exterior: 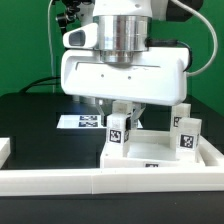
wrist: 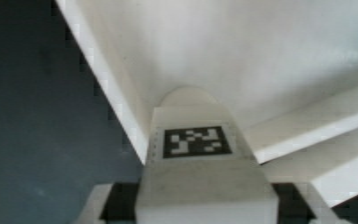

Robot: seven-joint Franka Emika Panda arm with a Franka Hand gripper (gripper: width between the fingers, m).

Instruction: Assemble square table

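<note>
Clearly the pincer is clamped on a tagged leg, holding it upright over the square slab, likely to seat it in a corner hole. Another leg stands on the slab, which rests on the worktop.

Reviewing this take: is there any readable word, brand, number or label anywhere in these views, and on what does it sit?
No readable words, brands or numbers in either view.
Leg held under the gripper: black-and-white square tag, a pattern only, no text.
Upright leg at the exterior view's right: tag pattern only.
Marker board on the table: tag patterns only, too small to make out.
Wrist view: the same held leg carries one tag, no letters.
</note>
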